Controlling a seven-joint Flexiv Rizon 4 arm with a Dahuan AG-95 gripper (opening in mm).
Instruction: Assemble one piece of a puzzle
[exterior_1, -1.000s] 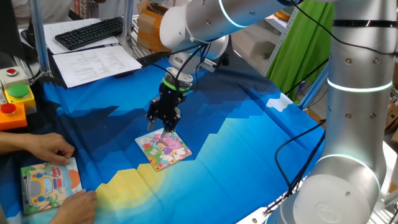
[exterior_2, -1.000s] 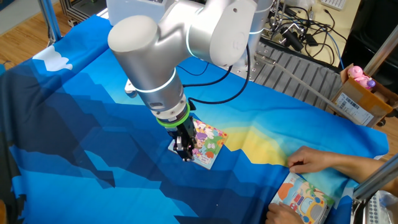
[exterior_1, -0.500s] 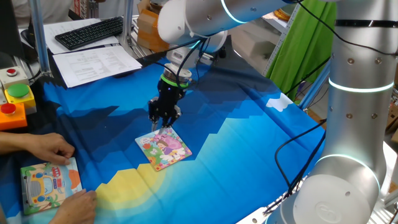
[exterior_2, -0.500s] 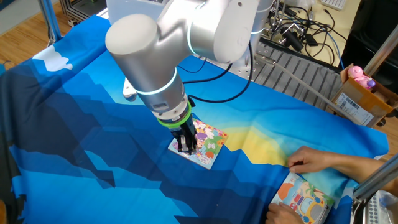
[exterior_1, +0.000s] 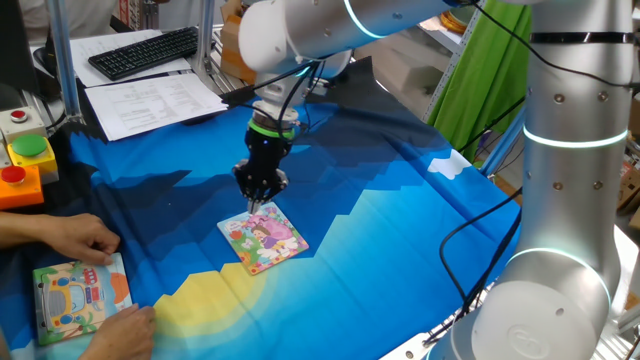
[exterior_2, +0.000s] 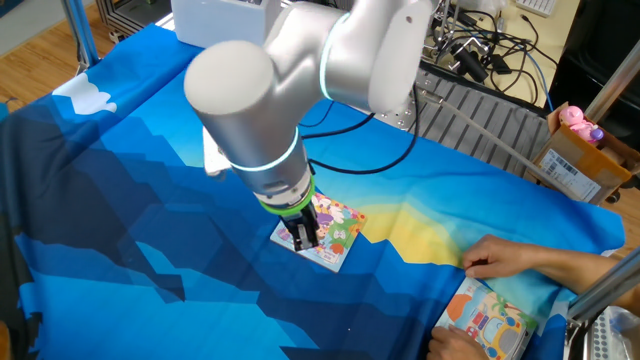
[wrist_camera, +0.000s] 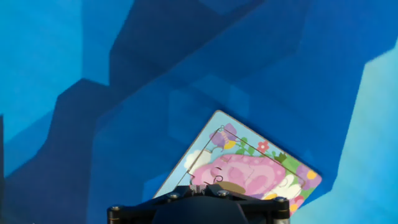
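Now my claw (exterior_1: 258, 199) has lifted off the puzzle (exterior_1: 263, 238) and hovers above its far corner; it's closed. No piece shows separately, so it's likely seated.

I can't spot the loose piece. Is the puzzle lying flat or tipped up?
Flat. The puzzle lies picture-up on the blue cloth, no edge lifted in either fixed view; the gripper hangs over its corner.
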